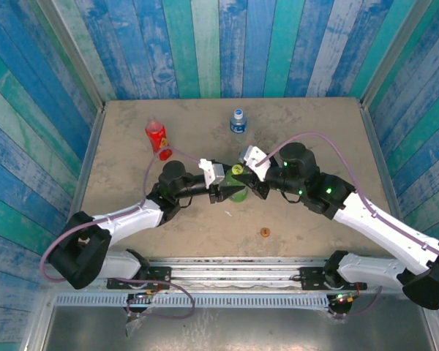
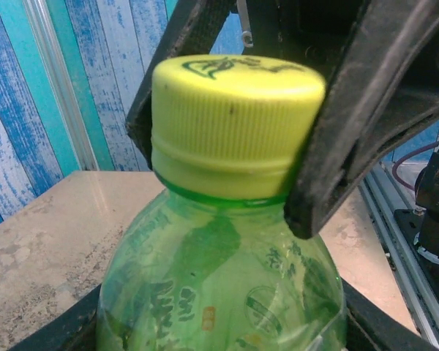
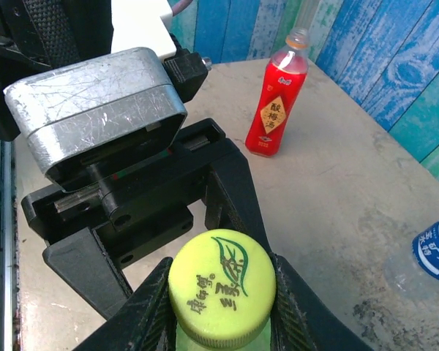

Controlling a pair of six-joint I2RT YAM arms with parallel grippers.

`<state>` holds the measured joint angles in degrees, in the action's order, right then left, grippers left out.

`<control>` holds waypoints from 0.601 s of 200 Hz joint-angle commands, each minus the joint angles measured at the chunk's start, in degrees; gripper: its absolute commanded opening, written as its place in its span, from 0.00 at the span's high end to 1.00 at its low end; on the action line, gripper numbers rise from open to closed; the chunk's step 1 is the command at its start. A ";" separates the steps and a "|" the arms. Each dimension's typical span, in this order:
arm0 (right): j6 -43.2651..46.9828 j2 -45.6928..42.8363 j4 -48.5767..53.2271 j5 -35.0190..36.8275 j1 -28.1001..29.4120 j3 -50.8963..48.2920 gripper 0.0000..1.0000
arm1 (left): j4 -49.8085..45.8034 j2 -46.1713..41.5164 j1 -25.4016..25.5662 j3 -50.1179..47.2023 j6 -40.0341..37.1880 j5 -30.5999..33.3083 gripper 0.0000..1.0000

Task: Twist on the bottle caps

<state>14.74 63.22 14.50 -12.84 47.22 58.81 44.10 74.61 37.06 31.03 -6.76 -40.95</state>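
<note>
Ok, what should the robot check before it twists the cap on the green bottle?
1. The light green cap sits level on the green bottle: ok.
2. The right gripper has its jaws against both sides of that cap: ok.
3. The left gripper has its jaws holding the bottle's body: no, they are opening.
4. The cap is screwed fully tight: cannot tell.
5. The red bottle stands upright, away from both arms: ok.
6. The orange cap lies on the table, apart from the arms: ok.
</note>
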 commanded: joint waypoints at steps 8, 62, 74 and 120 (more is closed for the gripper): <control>-2.77 -0.17 -3.77 2.82 -0.28 -1.43 0.79 | 2.04 0.92 -0.09 0.44 0.79 3.29 0.28; -14.58 4.34 -13.33 14.47 -9.59 -4.26 0.79 | 9.29 -6.28 -0.10 -9.04 6.14 24.54 0.06; -17.45 6.78 -14.00 17.59 -12.39 -3.11 0.79 | 10.16 -7.75 -0.14 -11.29 6.85 27.88 0.06; -20.07 19.36 -19.77 17.41 -21.94 4.69 0.79 | 9.58 -10.61 -0.14 -16.55 11.41 40.15 0.06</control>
<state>-2.35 77.45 0.40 3.29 28.25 57.89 52.27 66.54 37.06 16.08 1.43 -10.61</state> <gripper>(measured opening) 0.310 0.938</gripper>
